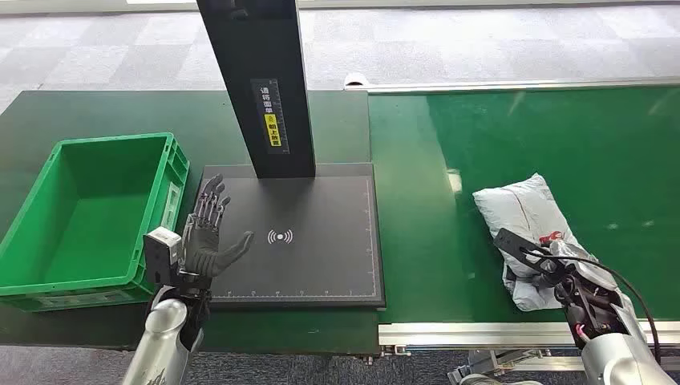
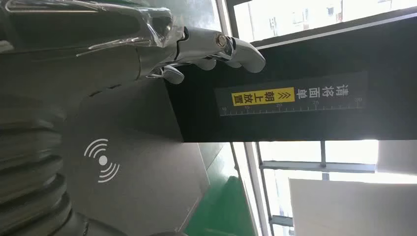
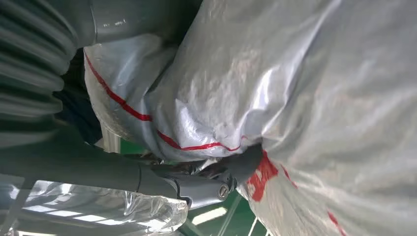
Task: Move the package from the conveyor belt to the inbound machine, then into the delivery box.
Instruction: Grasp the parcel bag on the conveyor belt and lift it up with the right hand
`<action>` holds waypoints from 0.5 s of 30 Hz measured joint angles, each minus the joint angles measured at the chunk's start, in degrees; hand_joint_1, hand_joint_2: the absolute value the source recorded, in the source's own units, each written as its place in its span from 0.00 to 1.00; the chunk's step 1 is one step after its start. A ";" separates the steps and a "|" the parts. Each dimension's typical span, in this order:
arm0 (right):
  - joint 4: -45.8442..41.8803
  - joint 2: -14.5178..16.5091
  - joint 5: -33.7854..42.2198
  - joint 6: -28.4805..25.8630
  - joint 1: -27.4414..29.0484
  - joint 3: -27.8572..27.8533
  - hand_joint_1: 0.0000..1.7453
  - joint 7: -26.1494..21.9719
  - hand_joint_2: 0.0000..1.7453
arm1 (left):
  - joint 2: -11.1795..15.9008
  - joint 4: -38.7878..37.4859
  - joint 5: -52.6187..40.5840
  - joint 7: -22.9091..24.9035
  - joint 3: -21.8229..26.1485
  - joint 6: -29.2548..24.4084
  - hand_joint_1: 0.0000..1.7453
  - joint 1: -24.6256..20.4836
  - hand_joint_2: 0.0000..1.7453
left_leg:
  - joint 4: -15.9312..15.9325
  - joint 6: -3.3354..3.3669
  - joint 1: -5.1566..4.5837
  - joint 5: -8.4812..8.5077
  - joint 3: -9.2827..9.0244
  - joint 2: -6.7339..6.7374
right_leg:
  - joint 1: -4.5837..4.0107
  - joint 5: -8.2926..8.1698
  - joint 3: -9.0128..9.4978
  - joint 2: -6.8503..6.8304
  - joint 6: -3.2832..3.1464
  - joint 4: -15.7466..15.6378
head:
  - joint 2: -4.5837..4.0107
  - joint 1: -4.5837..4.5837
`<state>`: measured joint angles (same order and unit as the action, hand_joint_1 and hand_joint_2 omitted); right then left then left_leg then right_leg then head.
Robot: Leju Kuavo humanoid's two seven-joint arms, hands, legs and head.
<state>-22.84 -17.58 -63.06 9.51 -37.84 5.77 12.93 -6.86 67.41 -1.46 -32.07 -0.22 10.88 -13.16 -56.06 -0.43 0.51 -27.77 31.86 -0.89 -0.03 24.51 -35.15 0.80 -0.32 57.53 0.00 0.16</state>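
Green conveyor belt (image 1: 561,136) carrying a soft, crinkly grey plastic mailer package (image 1: 525,216) near its front edge, likely light, slippery and best gathered by its bunched near end, already clutched there by right hand (image 1: 553,269), with left hand (image 1: 207,237) spread, holding nothing.

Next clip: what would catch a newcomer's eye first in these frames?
Probably the crumpled grey package with red markings, lying on the green conveyor belt with the right hand closed on its near end. Next, the left hand raised with fingers spread over the black inbound machine, beside its dark post. The green delivery box sits at the far left.
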 joint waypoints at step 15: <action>-14.92 5.35 5.80 -19.60 2.82 -2.48 1.00 -25.62 1.00 | 0.10 5.98 2.82 0.09 1.96 2.87 0.00 3.84 1.00 | 0.02 -0.01 0.03 0.02 0.08 -0.01 | -0.02 0.00 -0.04 0.02 -0.01 0.01 | 0.00 0.01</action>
<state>-37.76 -12.23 -57.26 -10.09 -35.02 3.29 -12.69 -6.76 73.39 1.36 -31.97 1.74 13.76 -9.32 -56.05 -0.45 0.54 -27.75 31.94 -0.90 -0.05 24.50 -35.19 0.82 -0.32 57.54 0.00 0.17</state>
